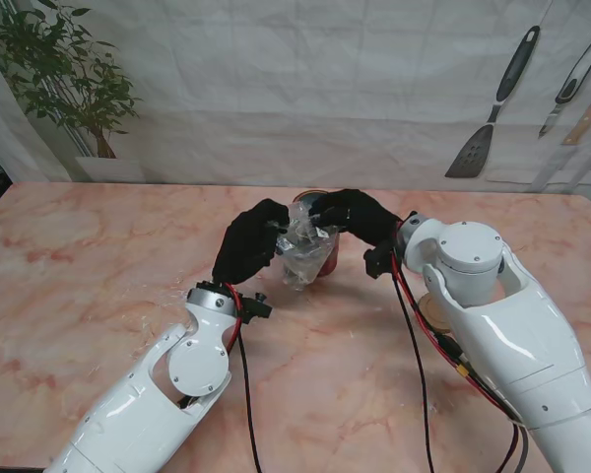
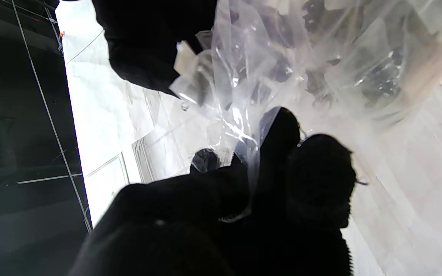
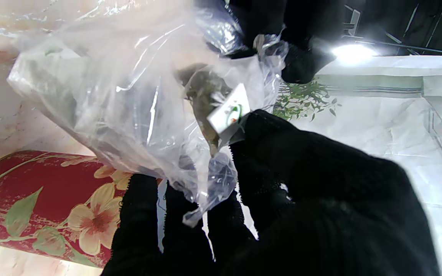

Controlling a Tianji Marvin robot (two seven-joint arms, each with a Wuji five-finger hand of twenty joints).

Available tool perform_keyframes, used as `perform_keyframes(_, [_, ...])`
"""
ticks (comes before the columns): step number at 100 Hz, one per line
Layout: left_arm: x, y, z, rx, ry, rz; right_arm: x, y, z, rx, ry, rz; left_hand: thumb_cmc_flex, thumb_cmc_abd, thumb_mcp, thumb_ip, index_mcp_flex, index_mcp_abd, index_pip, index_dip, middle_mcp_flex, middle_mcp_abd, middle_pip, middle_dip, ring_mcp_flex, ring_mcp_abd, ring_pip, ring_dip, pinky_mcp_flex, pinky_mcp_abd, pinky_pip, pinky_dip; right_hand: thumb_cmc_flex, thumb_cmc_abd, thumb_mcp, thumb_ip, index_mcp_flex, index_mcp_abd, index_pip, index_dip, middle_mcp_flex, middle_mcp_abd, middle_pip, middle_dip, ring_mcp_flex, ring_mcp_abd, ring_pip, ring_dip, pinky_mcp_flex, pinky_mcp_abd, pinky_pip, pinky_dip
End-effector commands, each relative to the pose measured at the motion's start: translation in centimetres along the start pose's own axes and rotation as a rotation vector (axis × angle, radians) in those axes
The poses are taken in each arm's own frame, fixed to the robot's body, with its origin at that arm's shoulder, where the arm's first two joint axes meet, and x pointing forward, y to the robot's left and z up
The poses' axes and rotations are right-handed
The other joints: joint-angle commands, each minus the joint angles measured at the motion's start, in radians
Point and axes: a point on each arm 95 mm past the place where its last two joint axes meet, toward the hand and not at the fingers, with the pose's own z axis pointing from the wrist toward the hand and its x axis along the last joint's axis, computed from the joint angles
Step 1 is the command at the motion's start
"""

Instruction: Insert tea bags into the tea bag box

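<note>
Seemingly, in the stand view, both gloved hands meet at the frame's centre over the marble table (image 1: 98, 256): the left hand (image 1: 248, 241) and the right hand (image 1: 360, 222) each pinch an upper edge of a clear plastic bag (image 1: 303, 251) of tea bags, which hangs between them with its long axis roughly vertical. Directly behind and under the bag sits the red tea bag box (image 1: 325, 261), mostly hidden, so the coming move probably turns on the right hand drawing a tea bag out and putting it into the box while the left holds the bag aside; the right hand looks nearer the box. The left wrist view shows the left hand's fingers (image 2: 282, 130) clenched on crumpled film of the bag (image 2: 301, 65), with dark tea bags visible inside, but no box. The right wrist view adds what the others hide: the box's red floral wall (image 3: 44, 203) close beside the bag (image 3: 102, 96), a white paper tag (image 3: 229, 111) inside the film, and the right hand's fingers (image 3: 259, 153) gripping the bag's edge.
</note>
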Motion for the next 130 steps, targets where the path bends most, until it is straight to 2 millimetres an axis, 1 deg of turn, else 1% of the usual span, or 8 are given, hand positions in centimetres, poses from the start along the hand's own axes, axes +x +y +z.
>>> perform_keyframes(1, [0.2,-0.1,0.4,0.001,0.002,0.005,0.3,-0.4,-0.4,0.03,0.022,0.0,0.117,0.022,0.039,-0.016,-0.03,-0.019,0.007,0.007,0.002,-0.089,0.034,0.033,-0.002,0.055,0.009,0.005,0.016,-0.07,-0.007,-0.02,0.012,-0.01,0.057,0.052,0.041,-0.014,0.026,0.012,-0.02,-0.002,-0.027,-0.028,-0.007,-0.022,-0.025,-0.016,-0.002,-0.03,-0.018,0.017])
perform_keyframes(13, [0.2,-0.2,0.5,0.008,0.003,0.011,0.5,-0.6,-0.9,0.054,0.032,-0.007,0.116,0.022,0.039,-0.015,-0.029,-0.019,0.008,0.007,0.002,-0.091,0.036,0.033,-0.001,0.052,0.009,0.005,0.016,-0.072,-0.006,-0.02,0.01,-0.017,0.063,0.056,0.05,-0.013,0.024,0.012,-0.004,0.012,-0.085,-0.077,-0.005,-0.015,-0.066,-0.031,-0.002,-0.025,-0.017,0.016])
perform_keyframes(27, [0.1,-0.5,0.5,0.022,0.002,0.016,0.5,-0.5,-1.3,0.067,0.036,-0.003,0.116,0.022,0.039,-0.015,-0.03,-0.018,0.007,0.007,0.001,-0.091,0.036,0.032,-0.001,0.052,0.01,0.005,0.017,-0.074,-0.006,-0.021,0.013,-0.024,0.067,0.056,0.056,-0.005,0.021,0.011,0.007,0.02,-0.123,-0.117,-0.001,-0.012,-0.104,-0.045,-0.003,-0.023,-0.019,0.012])
perform_keyframes(41, [0.0,-0.7,0.5,0.031,-0.002,0.022,0.5,-0.5,-1.7,0.053,0.041,-0.008,0.116,0.021,0.04,-0.015,-0.029,-0.018,0.008,0.007,0.002,-0.088,0.036,0.031,0.0,0.052,0.01,0.005,0.018,-0.073,-0.005,-0.022,0.015,-0.028,0.072,0.056,0.059,0.001,0.019,0.011,0.01,0.022,-0.131,-0.128,0.0,-0.012,-0.118,-0.05,-0.003,-0.025,-0.021,0.011])
perform_keyframes(58, [-0.1,-0.8,0.5,0.035,-0.005,0.036,0.5,-0.4,-1.9,0.032,0.085,0.003,0.115,0.02,0.041,-0.015,-0.028,-0.019,0.008,0.007,0.002,-0.087,0.036,0.03,0.001,0.053,0.011,0.006,0.019,-0.076,-0.004,-0.022,0.014,-0.029,0.074,0.052,0.061,0.0,0.015,0.011,0.008,0.01,-0.138,-0.139,0.0,-0.019,-0.138,-0.056,-0.004,-0.033,-0.027,0.007])
perform_keyframes(92, [-0.2,-1.3,0.4,0.055,-0.011,0.059,0.8,0.0,-1.8,-0.047,0.174,0.049,0.114,0.02,0.043,-0.014,-0.028,-0.018,0.008,0.007,0.003,-0.087,0.036,0.031,0.001,0.051,0.012,0.006,0.02,-0.077,-0.003,-0.023,0.013,-0.032,0.074,0.046,0.069,-0.004,0.007,0.013,0.003,0.004,-0.148,-0.157,0.004,-0.028,-0.186,-0.071,-0.01,-0.054,-0.063,0.0])
perform_keyframes(115, [-0.6,-2.3,0.2,0.074,-0.021,0.086,1.3,1.0,-1.7,-0.119,0.16,0.034,0.113,0.02,0.042,-0.014,-0.028,-0.019,0.007,0.007,0.004,-0.088,0.035,0.031,0.002,0.051,0.012,0.006,0.02,-0.079,-0.003,-0.024,0.014,-0.031,0.069,0.046,0.069,-0.012,0.004,0.014,0.004,-0.007,-0.127,-0.15,0.008,-0.035,-0.196,-0.07,-0.009,-0.062,-0.07,0.011])
perform_keyframes(130, [-1.1,-3.5,-0.1,0.093,-0.04,0.111,1.4,1.9,-1.6,-0.172,0.131,0.021,0.113,0.02,0.042,-0.014,-0.026,-0.019,0.007,0.006,0.003,-0.088,0.035,0.031,0.002,0.05,0.012,0.006,0.02,-0.078,-0.003,-0.025,0.013,-0.03,0.068,0.045,0.07,-0.012,0.002,0.013,0.004,-0.012,-0.111,-0.141,0.008,-0.038,-0.187,-0.061,-0.006,-0.065,-0.068,0.022])
